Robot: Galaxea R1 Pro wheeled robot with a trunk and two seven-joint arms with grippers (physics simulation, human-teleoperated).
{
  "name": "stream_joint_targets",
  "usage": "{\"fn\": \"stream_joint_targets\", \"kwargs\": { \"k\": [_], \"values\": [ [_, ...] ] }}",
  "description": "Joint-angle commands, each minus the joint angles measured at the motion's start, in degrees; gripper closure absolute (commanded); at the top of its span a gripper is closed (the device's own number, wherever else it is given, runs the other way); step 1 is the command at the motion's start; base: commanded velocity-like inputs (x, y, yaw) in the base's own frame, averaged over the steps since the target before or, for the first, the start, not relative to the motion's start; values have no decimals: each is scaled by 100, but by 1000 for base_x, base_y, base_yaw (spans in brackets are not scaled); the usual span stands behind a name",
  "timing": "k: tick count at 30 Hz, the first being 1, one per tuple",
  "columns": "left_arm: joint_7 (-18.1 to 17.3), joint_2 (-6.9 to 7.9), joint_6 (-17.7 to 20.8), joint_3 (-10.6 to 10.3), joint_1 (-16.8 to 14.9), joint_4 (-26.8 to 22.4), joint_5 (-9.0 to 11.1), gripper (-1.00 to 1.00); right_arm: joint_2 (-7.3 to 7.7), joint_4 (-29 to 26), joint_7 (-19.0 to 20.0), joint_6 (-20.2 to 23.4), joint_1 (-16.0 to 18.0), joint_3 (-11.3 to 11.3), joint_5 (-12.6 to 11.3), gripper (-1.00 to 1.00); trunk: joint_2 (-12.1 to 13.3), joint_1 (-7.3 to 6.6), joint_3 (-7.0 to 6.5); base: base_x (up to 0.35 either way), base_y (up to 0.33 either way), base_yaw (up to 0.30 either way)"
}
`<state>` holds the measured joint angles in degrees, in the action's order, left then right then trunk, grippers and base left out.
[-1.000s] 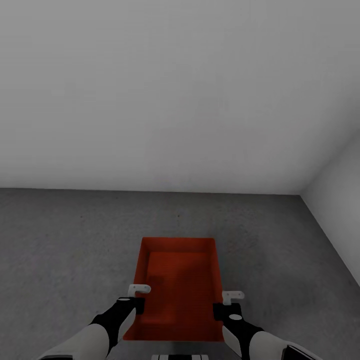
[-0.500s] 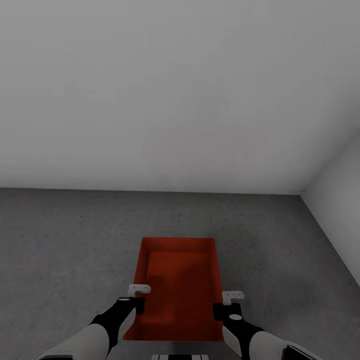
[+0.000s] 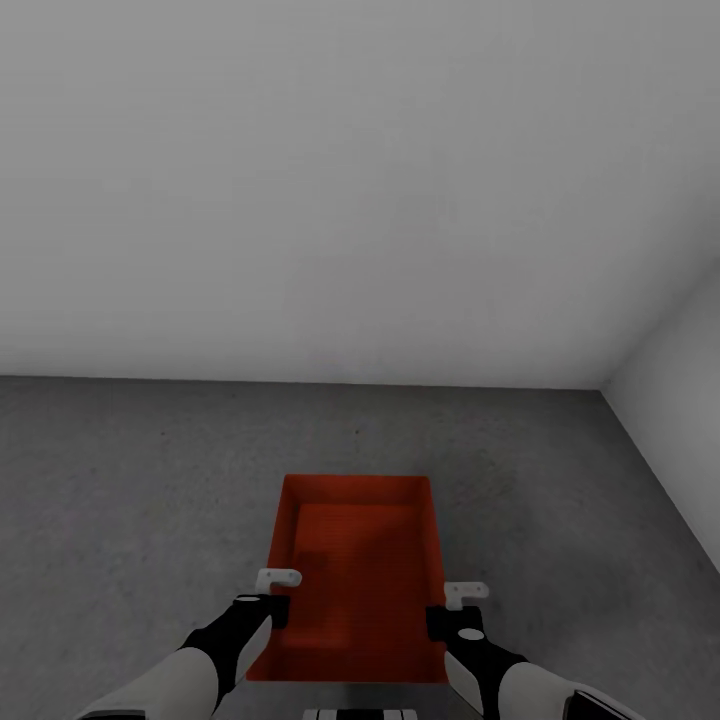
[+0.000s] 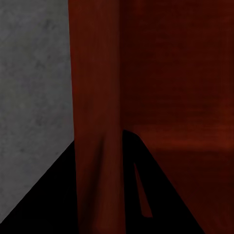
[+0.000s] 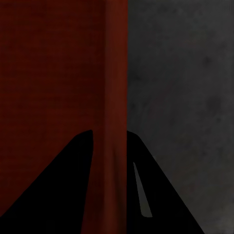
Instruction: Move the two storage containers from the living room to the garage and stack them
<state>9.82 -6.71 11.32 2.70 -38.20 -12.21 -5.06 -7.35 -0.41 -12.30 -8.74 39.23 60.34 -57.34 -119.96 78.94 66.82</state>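
One orange-red open-top storage container (image 3: 360, 570) is low in the head view, over the garage's dark grey concrete floor (image 3: 130, 470). My left gripper (image 3: 272, 600) is shut on its left side wall and my right gripper (image 3: 447, 608) on its right side wall, both near the end closest to me. In the left wrist view the red wall (image 4: 97, 97) runs between the dark fingers of the left gripper (image 4: 100, 161). The right wrist view shows the other wall (image 5: 116, 87) pinched by the right gripper (image 5: 109, 156). I cannot tell whether the container rests on the floor or hangs just above it.
A plain white wall (image 3: 350, 200) stands ahead, past the container. A second white wall (image 3: 680, 420) closes the right side and meets it in a corner. Bare concrete stretches to the left, ahead and to the right of the container.
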Motion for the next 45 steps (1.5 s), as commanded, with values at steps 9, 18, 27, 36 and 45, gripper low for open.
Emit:
{"fn": "stream_joint_targets", "kwargs": {
  "k": [9,18,27,36,45],
  "values": [
    [-77,-5,26,-167,5,17,85,100,-3,5,-176,-32,5,-14,-58,100,-1,-1,3,0,0,0],
    [-77,-5,21,-167,5,22,81,100,-5,0,-176,-34,5,-1,-53,100,-1,-1,3,0,0,0],
    [-66,-5,25,-167,5,20,82,100,-3,-1,-174,-40,5,12,-50,100,-1,-1,3,0,0,0],
    [-68,-5,20,-165,5,17,84,100,-3,-1,-174,-34,5,12,-50,100,-1,-1,3,0,0,0],
    [-68,3,24,-165,5,17,86,-100,-3,1,-175,-33,5,7,-50,100,-1,-1,3,0,0,0]
  ]
}}
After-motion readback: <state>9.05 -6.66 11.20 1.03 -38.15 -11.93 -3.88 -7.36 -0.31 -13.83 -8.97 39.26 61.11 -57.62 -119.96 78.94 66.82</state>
